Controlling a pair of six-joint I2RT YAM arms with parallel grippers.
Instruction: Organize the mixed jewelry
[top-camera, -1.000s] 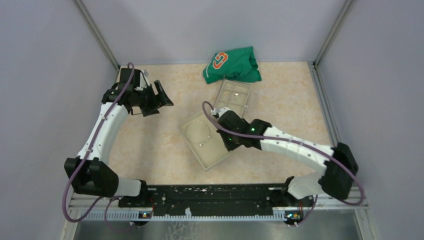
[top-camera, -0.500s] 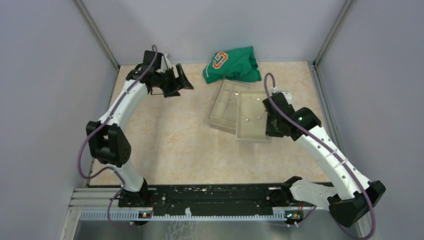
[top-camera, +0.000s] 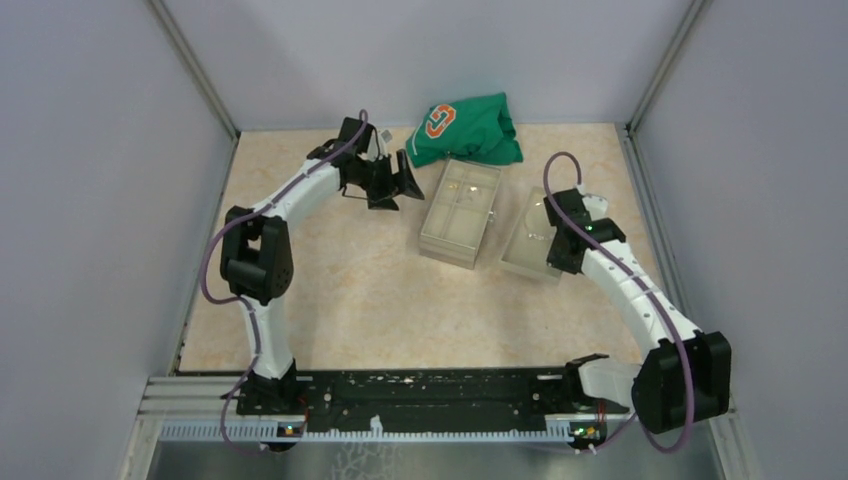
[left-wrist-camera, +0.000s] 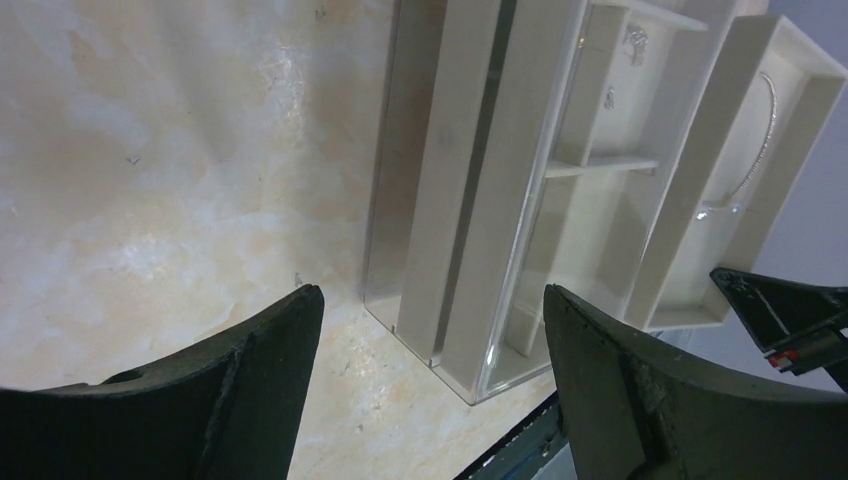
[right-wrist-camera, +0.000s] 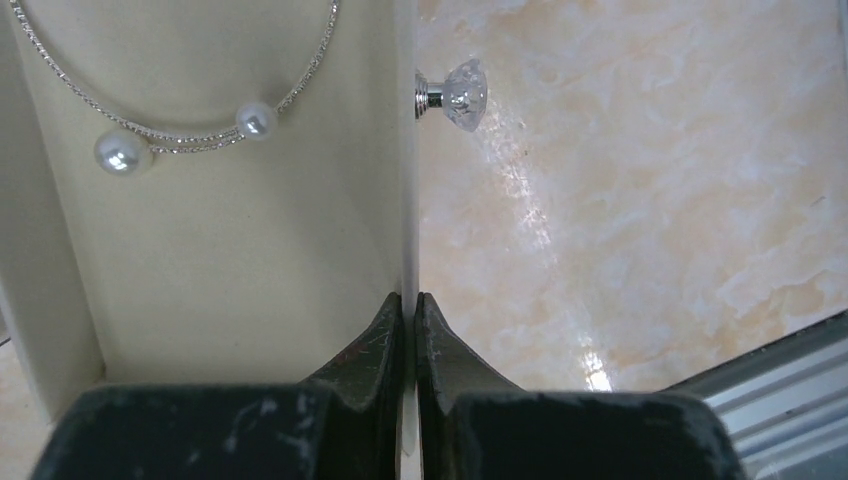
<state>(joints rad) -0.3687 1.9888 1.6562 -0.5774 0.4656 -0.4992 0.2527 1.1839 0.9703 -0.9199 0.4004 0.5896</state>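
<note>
Plain grey walls (top-camera: 430, 50) around beige marbled tabletop (top-camera: 350, 290)

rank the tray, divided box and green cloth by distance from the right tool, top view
1. tray: right side, its wall clamped in the right tool.
2. divided box: just left of the tray.
3. green cloth: back centre.

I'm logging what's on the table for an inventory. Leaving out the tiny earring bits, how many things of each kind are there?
box: 1
drawer: 1
cloth: 1
pearl hoop: 1
total: 4
</note>
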